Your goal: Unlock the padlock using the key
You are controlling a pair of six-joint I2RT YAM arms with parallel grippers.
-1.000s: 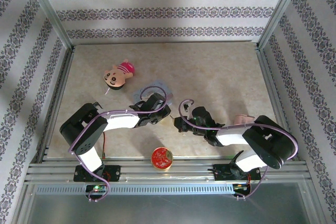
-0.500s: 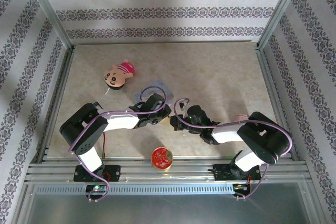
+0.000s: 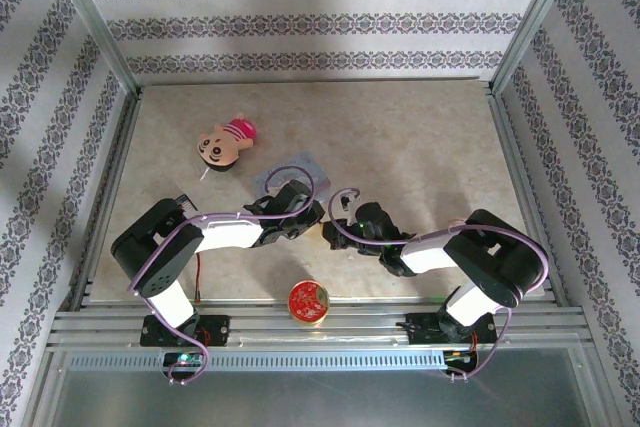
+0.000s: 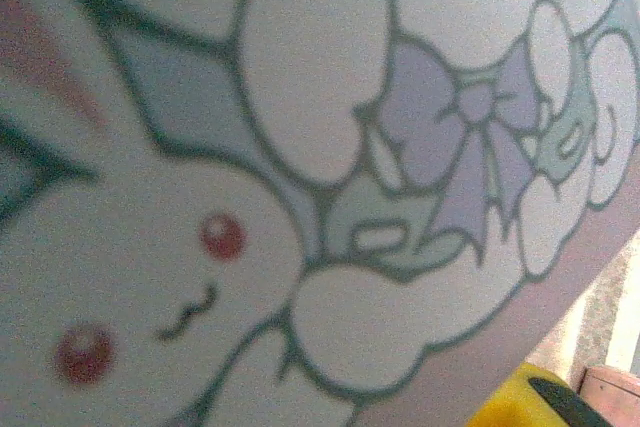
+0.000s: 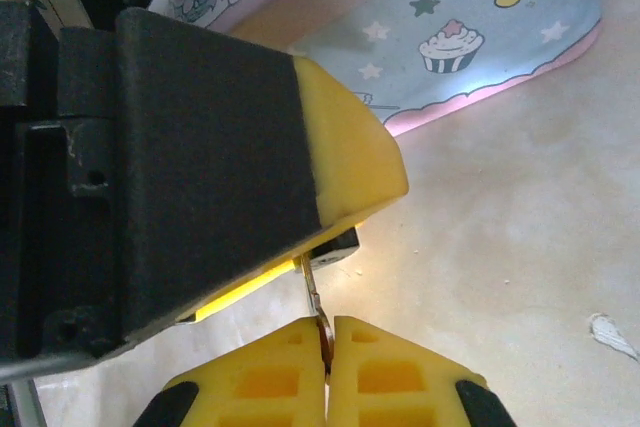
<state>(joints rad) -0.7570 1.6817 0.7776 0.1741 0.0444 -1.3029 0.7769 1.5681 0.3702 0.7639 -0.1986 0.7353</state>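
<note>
The pale stone-patterned table point(image 3: 420, 147) carries both arms, which reach in from the near edge and meet at its middle: the left arm point(image 3: 225, 232) from the left, the right arm point(image 3: 440, 252) from the right. Just beyond their meeting point lies the pale blue cartoon tin point(image 3: 303, 167), partly covered by the left arm's wrist. In the left wrist view its rabbit-and-bow lid sits close under the camera. A small doll point(image 3: 226, 141) lies farther off to the left, and a round red disc point(image 3: 309, 300) sits near the front edge between the two bases.

The left gripper point(image 5: 340, 237) is clenched, its yellow pads pressed together on the padlock point(image 5: 338, 244), of which only a dark corner shows at the pad tips, just above the table and near the tin's edge. The right gripper point(image 5: 328, 347) is closed tight on the key point(image 5: 312, 292). The thin blade stands out from between its fingertips and reaches up to the padlock. Whether it is inside the keyhole cannot be told.
</note>
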